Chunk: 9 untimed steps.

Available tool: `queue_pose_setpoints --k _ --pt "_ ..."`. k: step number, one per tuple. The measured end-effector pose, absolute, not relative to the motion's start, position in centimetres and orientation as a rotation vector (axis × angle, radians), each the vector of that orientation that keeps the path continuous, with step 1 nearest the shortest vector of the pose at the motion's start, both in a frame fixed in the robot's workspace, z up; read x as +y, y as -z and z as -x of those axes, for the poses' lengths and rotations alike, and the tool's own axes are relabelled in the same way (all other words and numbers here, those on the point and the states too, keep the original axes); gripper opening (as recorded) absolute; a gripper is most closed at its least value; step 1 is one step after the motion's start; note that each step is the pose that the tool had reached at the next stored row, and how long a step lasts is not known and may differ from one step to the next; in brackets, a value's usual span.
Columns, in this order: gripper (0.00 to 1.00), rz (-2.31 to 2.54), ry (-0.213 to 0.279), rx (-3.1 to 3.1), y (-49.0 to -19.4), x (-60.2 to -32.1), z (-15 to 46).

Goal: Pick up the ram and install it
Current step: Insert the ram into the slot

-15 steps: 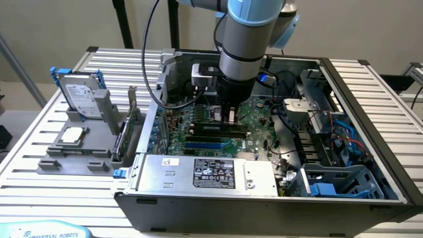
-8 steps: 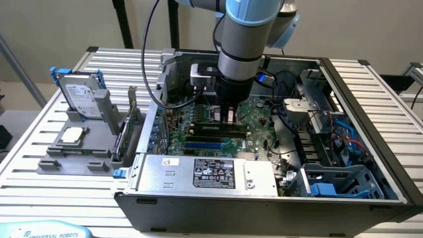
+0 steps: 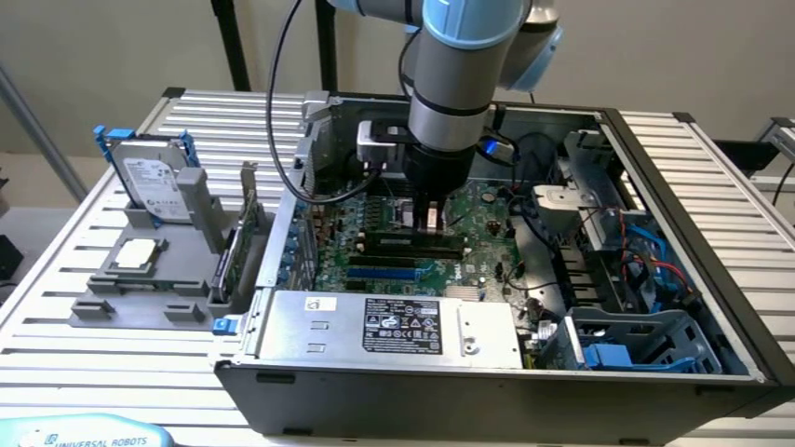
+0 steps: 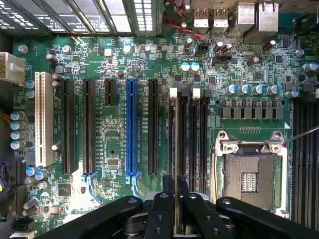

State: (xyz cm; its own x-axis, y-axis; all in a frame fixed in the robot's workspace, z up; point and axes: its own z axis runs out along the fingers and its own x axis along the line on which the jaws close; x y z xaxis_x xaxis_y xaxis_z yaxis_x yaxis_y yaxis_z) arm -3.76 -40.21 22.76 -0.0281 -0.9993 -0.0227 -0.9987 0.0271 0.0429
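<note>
Ram (image 4: 176,164) sits edge-on between the gripper (image 4: 175,191) fingers, clamped, lined over a memory slot (image 4: 182,134) on the motherboard (image 4: 114,149). We judge pickup done; seating appears unfinished, slot latches look open. Gripper low inside the computer case (image 3: 695,279).

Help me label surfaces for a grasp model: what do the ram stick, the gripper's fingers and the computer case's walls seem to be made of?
The ram, seen edge-on over the memory slots, looks like thin green circuit board.

The gripper fingers look like matte black plastic or coated metal; the dull, even black leaves it open.

The computer case walls look like dark painted sheet metal, judging by their thin, flat, folded edges.
</note>
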Motion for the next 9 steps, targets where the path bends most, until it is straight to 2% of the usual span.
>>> queue_pose_setpoints --k 9 --pt "0.14 -2.176 0.062 -2.237 -22.58 -40.13 3.76"
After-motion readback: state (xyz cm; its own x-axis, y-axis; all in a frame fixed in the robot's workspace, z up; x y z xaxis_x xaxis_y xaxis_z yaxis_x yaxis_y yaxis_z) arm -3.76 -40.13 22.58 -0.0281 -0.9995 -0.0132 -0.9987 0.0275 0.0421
